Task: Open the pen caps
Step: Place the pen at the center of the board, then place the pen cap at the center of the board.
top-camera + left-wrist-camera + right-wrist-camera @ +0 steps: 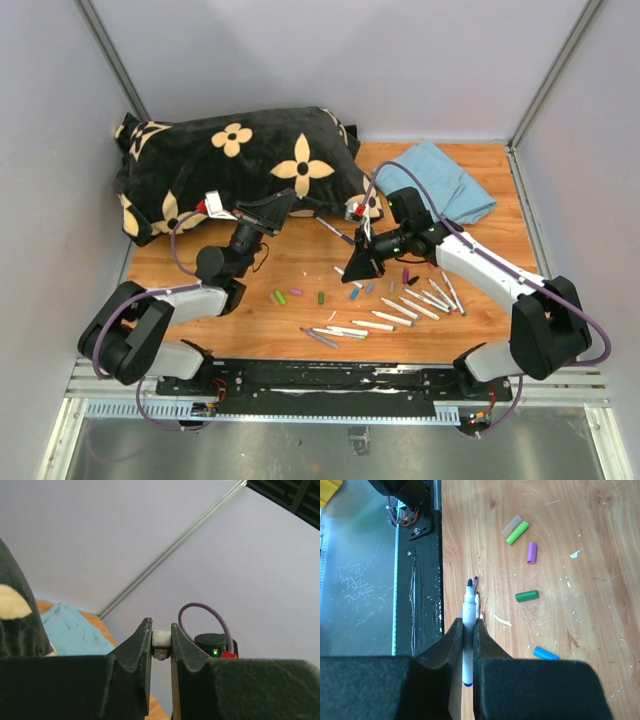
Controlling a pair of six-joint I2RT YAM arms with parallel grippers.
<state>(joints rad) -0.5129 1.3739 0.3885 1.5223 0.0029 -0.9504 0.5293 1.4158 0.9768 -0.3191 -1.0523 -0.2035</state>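
Right wrist: right gripper clamping slim white marker pen, dark tip bare.
Left wrist: left gripper pinching whitish stub, possibly its cap.
Loose: short coloured plastic pen caps on wooden table.
Next: lay pen aside, seek capped one.

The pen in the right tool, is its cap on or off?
Off. In the right wrist view the white pen pinched by the right tool ends in a bare dark nib.
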